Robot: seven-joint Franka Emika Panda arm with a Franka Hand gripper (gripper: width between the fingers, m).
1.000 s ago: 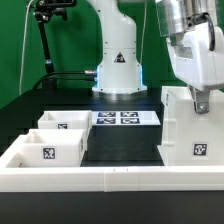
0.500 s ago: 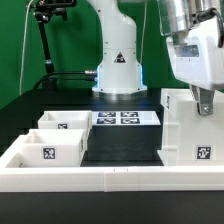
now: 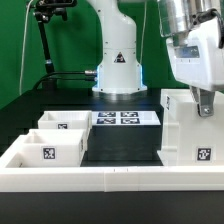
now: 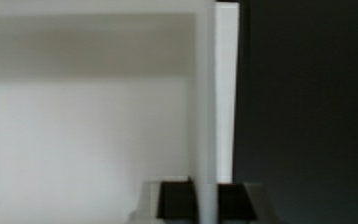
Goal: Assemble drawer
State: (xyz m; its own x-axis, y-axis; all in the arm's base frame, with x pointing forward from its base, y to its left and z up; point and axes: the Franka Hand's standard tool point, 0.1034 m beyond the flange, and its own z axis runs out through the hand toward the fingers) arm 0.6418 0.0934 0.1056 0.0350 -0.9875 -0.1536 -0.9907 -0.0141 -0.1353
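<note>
The gripper pinches the upper wall edge of the drawer housing at 3 o'clock. Two small boxes stand at 8 o'clock, close together.

The exterior view stands low at the near edge of the desk and looks almost level across it toward the arm's base, which stands far behind the gripper and off to one side of it. It is at middle distance: most of the desk fits in, but the arm is cut off above the gripper. The wrist view sits just above the gripper and looks down past its fingertips — very near, and blurred. The two views share only a small part: the upper wall of the housing just under the gripper.
</note>
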